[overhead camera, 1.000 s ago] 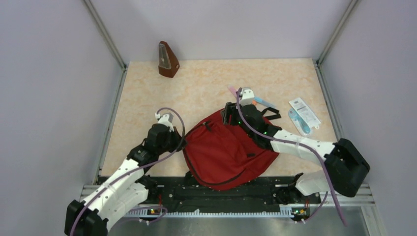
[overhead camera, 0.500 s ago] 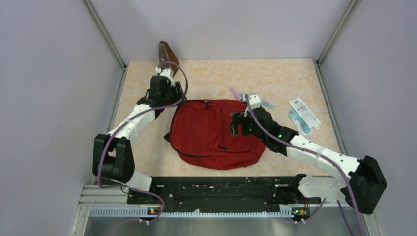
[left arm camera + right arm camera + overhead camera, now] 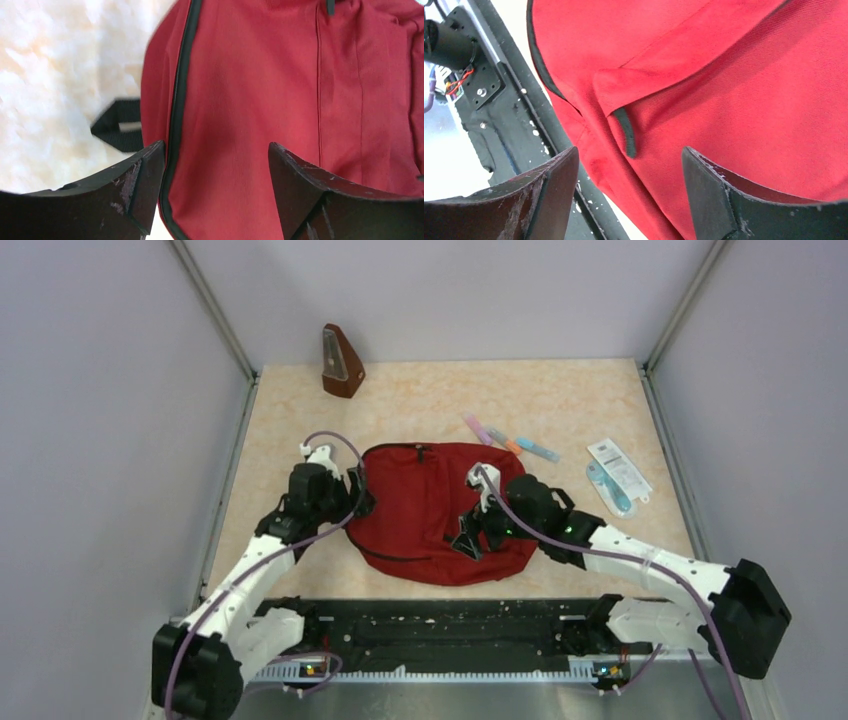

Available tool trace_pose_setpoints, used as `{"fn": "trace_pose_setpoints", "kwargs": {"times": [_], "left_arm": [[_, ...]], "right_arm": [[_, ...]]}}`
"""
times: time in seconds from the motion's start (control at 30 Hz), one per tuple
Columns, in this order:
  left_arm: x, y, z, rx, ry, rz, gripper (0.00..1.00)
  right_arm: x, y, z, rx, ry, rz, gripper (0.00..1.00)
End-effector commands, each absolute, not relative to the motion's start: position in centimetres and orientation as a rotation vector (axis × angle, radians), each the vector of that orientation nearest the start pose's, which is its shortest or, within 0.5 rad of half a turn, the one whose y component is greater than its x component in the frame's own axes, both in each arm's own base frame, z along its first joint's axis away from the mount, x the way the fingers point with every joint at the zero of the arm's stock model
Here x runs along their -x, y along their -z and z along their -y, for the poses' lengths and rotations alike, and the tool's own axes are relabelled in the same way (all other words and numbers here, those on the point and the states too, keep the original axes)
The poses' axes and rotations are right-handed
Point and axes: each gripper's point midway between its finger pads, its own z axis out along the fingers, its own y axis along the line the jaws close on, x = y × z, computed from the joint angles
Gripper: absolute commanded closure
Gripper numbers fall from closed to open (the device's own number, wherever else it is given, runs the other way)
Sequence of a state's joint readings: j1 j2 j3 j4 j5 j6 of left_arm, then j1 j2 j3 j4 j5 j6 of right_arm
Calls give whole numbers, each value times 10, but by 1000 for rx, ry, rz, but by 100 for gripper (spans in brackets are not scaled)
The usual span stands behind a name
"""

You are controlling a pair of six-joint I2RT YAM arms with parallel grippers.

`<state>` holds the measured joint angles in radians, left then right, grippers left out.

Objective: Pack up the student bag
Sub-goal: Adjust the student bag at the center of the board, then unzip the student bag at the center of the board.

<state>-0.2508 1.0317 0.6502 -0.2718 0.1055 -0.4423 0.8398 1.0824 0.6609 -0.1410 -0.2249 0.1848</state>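
The student bag [image 3: 425, 508], dark red with black zipper trim, lies flat in the middle of the table. My left gripper [image 3: 356, 496] hovers at its left edge, open. In the left wrist view the left gripper [image 3: 215, 185] straddles the black trim [image 3: 176, 120] and red fabric without clamping it, and a black strap [image 3: 120, 125] pokes out at the left. My right gripper [image 3: 468, 536] is over the bag's front middle, open. The right wrist view shows a small black tab [image 3: 626, 134] just ahead of the open right gripper [image 3: 630, 192].
A brown wedge-shaped object [image 3: 342, 363] stands at the back left. Three markers [image 3: 505, 440] lie behind the bag, and a packaged item [image 3: 618, 475] sits at the right. The black base rail [image 3: 499, 100] runs close to the bag's near edge. Walls enclose the table.
The bag went from bunched up to lying flat, a little farther back. My left gripper opened, swung to the back left, then returned to the bag's left edge. My right gripper moved nearer over the bag.
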Motion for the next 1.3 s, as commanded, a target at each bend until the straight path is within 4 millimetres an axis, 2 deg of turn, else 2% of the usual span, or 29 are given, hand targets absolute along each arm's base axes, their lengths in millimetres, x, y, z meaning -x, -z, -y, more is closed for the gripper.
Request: {"fn": "trace_pose_setpoints", "kwargs": {"times": [0.0, 0.1, 0.3, 0.4, 0.47, 0.7, 0.8, 0.87, 0.9, 0.97, 1.07, 1.27], "left_arm": [[-251, -120, 115, 296, 579, -2249, 21], [-235, -113, 112, 361, 613, -2235, 21], [-222, -91, 118, 414, 666, -2293, 20], [-219, -79, 119, 421, 657, -2328, 21], [-219, -74, 117, 427, 638, -2341, 23], [-222, -65, 114, 445, 613, -2344, 48], [-222, -63, 114, 453, 603, -2355, 49], [-221, -65, 112, 460, 598, -2346, 48], [-220, -66, 111, 461, 593, -2341, 44], [-219, -71, 107, 470, 572, -2324, 37], [-215, -77, 102, 474, 549, -2318, 28], [-204, -76, 106, 480, 591, -2347, 24]], "right_arm": [[-178, -149, -302, 967, -899, -1950, 28], [-181, -139, -310, 993, -875, -1967, 32], [-188, -119, -318, 1019, -779, -2015, 41], [-192, -116, -316, 992, -747, -2030, 52], [-192, -117, -315, 980, -745, -2035, 55], [-198, -129, -309, 897, -722, -2031, 74], [-201, -135, -307, 868, -713, -2019, 91], [-202, -140, -307, 847, -713, -2016, 96], [-202, -142, -307, 838, -716, -2016, 96], [-202, -145, -307, 832, -722, -2014, 81], [-202, -145, -307, 824, -723, -2021, 69], [-201, -135, -308, 826, -717, -2054, 66]]}}
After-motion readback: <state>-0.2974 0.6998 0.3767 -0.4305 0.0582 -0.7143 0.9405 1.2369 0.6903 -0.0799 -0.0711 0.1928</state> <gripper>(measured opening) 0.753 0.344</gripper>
